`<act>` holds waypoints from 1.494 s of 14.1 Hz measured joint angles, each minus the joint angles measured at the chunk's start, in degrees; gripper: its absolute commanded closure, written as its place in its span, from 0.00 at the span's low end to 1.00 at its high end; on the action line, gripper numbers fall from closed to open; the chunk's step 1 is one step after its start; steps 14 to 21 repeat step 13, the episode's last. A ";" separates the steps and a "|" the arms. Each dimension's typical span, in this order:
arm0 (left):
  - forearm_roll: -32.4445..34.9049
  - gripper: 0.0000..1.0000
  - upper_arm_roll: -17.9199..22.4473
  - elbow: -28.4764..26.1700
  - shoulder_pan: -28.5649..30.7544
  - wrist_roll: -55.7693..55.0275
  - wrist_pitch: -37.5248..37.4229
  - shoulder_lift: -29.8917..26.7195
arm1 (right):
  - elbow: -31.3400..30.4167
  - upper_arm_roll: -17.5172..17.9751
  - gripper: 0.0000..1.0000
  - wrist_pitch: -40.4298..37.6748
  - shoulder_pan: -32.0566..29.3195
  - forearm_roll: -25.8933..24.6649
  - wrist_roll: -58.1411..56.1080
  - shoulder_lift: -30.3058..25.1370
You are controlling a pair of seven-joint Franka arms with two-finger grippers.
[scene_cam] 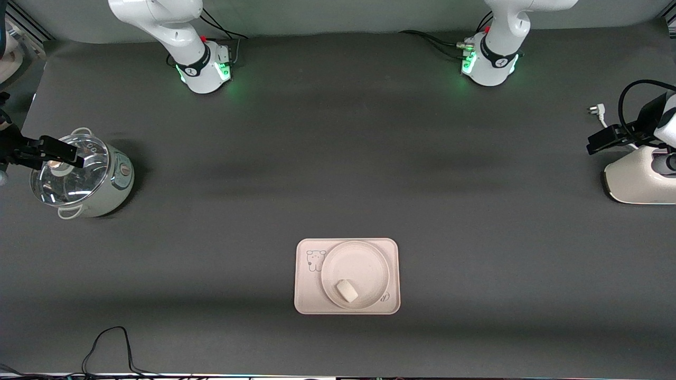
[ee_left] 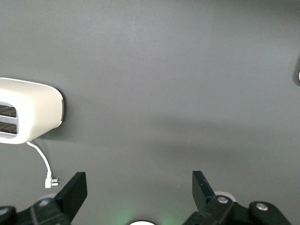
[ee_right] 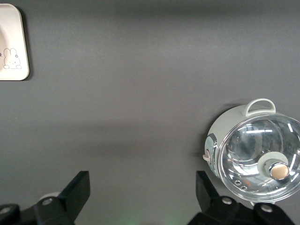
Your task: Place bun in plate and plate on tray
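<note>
Lying nearest the front edge of the table, about midway between its two end edges: the tray point(scene_cam: 306, 295). Sitting flat on it, shifted toward the left arm's end and leaving the small animal drawing uncovered: the plate point(scene_cam: 364, 266). Resting inside the plate, in the part nearer to the front edge: the bun point(scene_cam: 347, 291), with its long axis running diagonally, one end pointing to the front corner at the left arm's end, the other to the back corner at the right arm's end.

Hovering at the right arm's end edge, over the glass lid of a small cooking pot point(scene_cam: 105, 192): the right gripper point(ee_right: 140, 194), fingers spread wide and holding nothing. Hanging at the left arm's end edge, over a white toaster point(scene_cam: 636, 182): the left gripper point(ee_left: 139, 192), also spread apart and empty.

Standing well apart from both grippers, then, all three things of the task, with neither arm clearly nearer. Judging from this layout, looking finished: bun in plate, plate on tray. Probably calling for no further grasp, only for waiting at the two ends.
</note>
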 measured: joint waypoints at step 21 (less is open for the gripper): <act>-0.03 0.00 0.19 0.93 0.02 -0.01 -0.09 0.88 | -0.25 0.73 0.00 -0.03 0.81 -0.01 0.08 0.00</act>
